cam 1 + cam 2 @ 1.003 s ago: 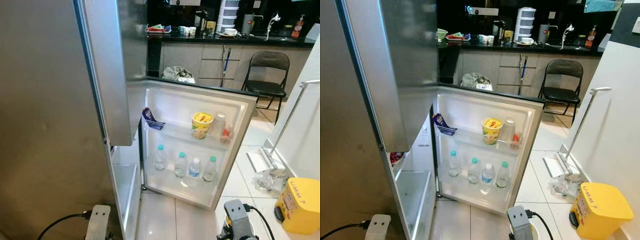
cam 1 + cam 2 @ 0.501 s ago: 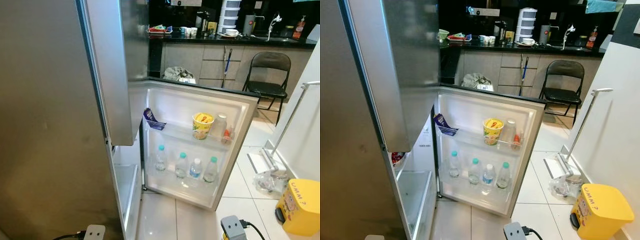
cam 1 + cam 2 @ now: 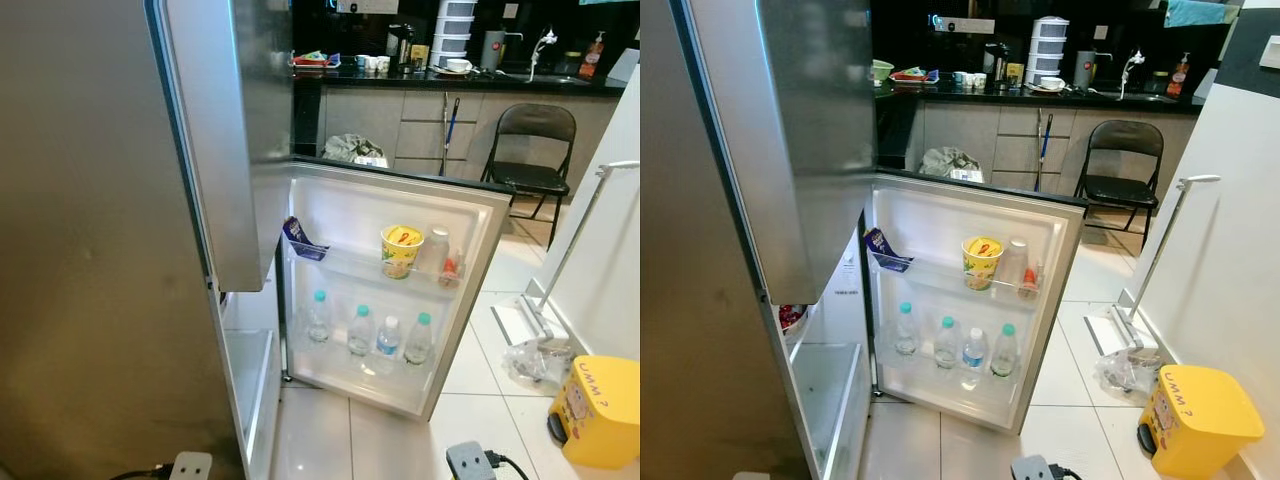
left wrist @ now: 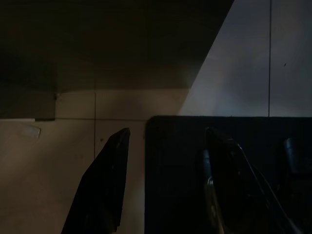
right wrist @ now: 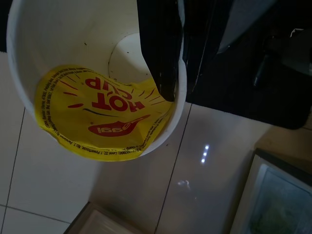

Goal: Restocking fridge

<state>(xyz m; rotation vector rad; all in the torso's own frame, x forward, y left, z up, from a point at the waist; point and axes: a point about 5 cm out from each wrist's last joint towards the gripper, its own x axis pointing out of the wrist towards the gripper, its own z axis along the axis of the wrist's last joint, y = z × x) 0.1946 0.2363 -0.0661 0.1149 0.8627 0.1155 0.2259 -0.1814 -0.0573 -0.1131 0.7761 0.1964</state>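
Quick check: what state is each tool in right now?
Left tool: open, holding nothing, hanging over the floor.
Right tool: shut on the rim of a noodle cup, one finger inside.

Cup (image 3: 402, 250) on door shelf, bottles (image 3: 367, 331) below

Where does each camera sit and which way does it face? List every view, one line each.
Left eye: on the head, facing forward-down at the open fridge door; left arm and right arm at the bottom edge.
Right eye: beside it, same scene; both share the door's water bottles.
Left wrist: along the open left pincer, onto floor tiles.
Right wrist: along the right pincer, clamped on the rim of a noodle cup.
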